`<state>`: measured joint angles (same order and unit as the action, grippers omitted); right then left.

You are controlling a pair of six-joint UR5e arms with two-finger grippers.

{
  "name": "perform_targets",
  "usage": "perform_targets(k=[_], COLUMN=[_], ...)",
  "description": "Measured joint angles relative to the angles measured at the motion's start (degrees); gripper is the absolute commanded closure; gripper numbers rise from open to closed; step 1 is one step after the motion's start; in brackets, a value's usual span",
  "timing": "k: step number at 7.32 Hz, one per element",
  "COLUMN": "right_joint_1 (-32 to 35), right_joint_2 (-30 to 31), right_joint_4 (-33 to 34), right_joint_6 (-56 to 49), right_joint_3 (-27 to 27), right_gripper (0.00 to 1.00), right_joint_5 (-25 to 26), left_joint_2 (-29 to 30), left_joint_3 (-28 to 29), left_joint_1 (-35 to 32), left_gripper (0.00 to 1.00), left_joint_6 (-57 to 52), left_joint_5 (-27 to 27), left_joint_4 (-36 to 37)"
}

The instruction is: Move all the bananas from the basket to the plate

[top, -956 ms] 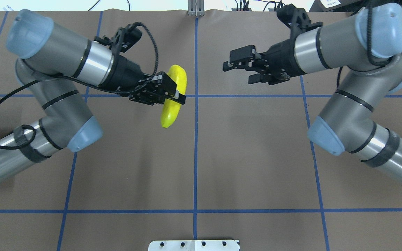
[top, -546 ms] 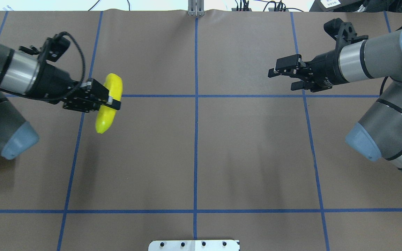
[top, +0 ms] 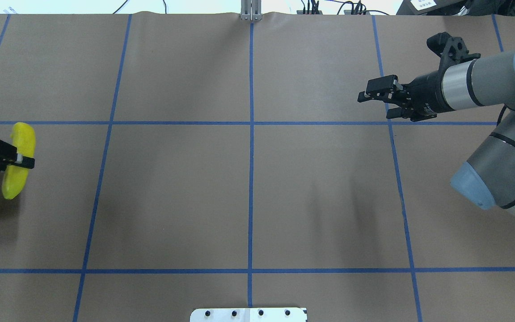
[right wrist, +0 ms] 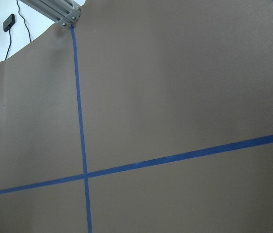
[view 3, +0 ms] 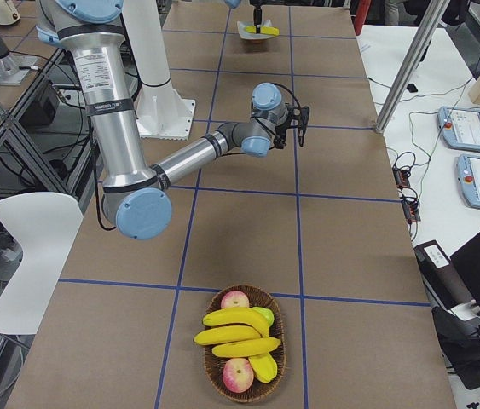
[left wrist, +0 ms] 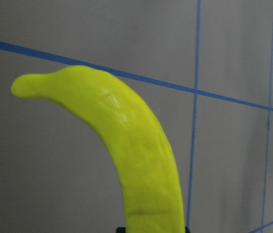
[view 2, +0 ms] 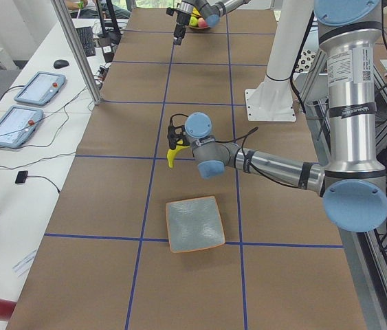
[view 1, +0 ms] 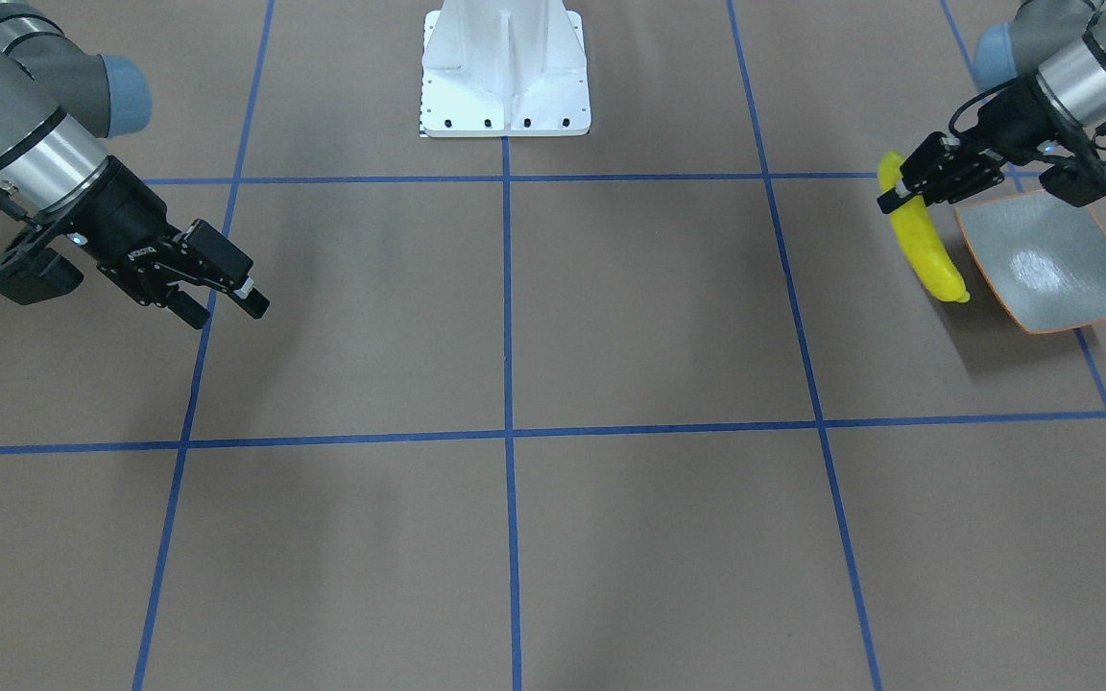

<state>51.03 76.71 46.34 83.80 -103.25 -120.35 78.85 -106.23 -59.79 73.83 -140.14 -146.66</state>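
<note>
banana (held): bright yellow banana (view 1: 920, 235), pinched across its upper part by the left gripper (view 1: 901, 195). The longer end sticks out past the fingertips and hangs down, off the table.
left jaws: closed down to the banana's width, one finger on each side. The left wrist view shows only the banana running out from between them.
plate: grey-green with an orange rim (view 1: 1052, 259), flat on the table, on the wrist side of the left jaws and lower. The banana's free tip is just beside the plate's near edge, not over the dish; no contact visible.
right gripper: (view 1: 227, 311) jaws spread wide with nothing between them, held above the table well away from the left jaws. Bare brown cover and blue tape lines lie ahead of it in its wrist view.
bananas (rest): at least three (view 3: 235, 331) piled in the basket (view 3: 211, 368), far behind the right jaws at that arm's end of the table.
basket extras: two red-yellow apples (view 3: 235, 300), one at each end of the pile.
table: brown cover (top: 177, 197) with a blue tape grid.
base: white mounting plate (view 1: 505, 67) between the arms.
</note>
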Motion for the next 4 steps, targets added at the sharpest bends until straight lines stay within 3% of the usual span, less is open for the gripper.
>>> perform_targets(k=[2,4], right_joint_1=[-0.04,-0.05], right_joint_2=[0.02,-0.08], right_joint_4=[0.05,0.07], right_joint_6=[-0.07,-0.04], right_joint_3=[0.28,0.29], right_gripper=[0.0,0.0], right_joint_5=[1.04,1.6], left_joint_2=[-7.57,-11.11], left_joint_3=[-0.15,0.03], left_joint_1=[-0.36,-1.84], left_gripper=[1.0,1.0], left_joint_6=[-9.79,-22.25], left_joint_5=[6.88,13.11], left_joint_4=[4.5,9.7])
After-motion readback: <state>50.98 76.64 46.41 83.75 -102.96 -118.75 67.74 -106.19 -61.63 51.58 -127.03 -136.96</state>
